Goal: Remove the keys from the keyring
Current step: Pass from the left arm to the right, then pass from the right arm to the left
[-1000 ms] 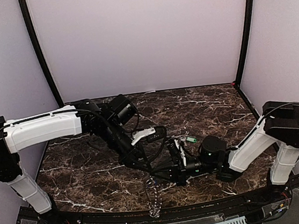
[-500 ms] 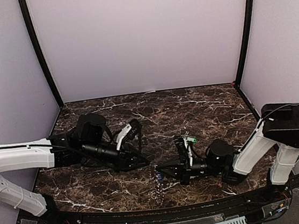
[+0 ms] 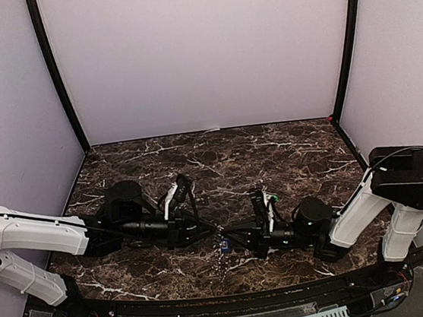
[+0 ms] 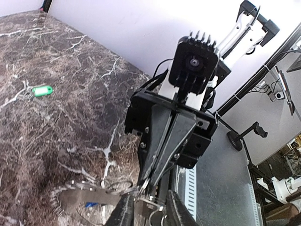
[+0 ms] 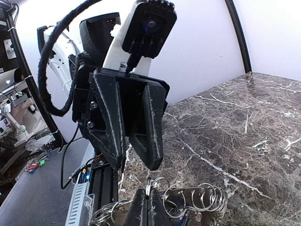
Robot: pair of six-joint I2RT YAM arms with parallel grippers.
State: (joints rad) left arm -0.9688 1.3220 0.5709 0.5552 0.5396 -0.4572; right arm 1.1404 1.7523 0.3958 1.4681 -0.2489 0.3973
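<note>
Top external showed you both arms stretched low over the table (image 3: 294, 145), their jaws facing head-on near the middle of the near edge. Your left arm (image 3: 44, 231) lay in from the left edge and your right arm (image 3: 355, 215) from the right edge.

The keyring (image 4: 77, 197) was at that meeting point, close to the near edge. In the left wrist view it sat just beside your left jaws, its teeth plain along the rim. You couldn't tell whether it rested on the table. A blue key (image 4: 91, 204) showed just by its rim. The green key (image 4: 41, 90) lay by itself on the marble, well apart from the keyring and right of the table's middle in the top view.

Your right jaws were pressed fully together. The right wrist view showed a thin wire ring (image 5: 148, 185) pinched between their tips. A coil (image 5: 200, 197) of wire showed just beside them, with more loops (image 5: 106, 212) on the other side.

Your left jaws stood partly apart, pointing straight at the right ones. In the left wrist view a small bit of metal (image 4: 149, 205) sat in the gap between them. Neither wrist view let you tell whether the pads touched it. In the top view a string of links (image 3: 222, 268) ran from the meeting point toward the near edge.
</note>
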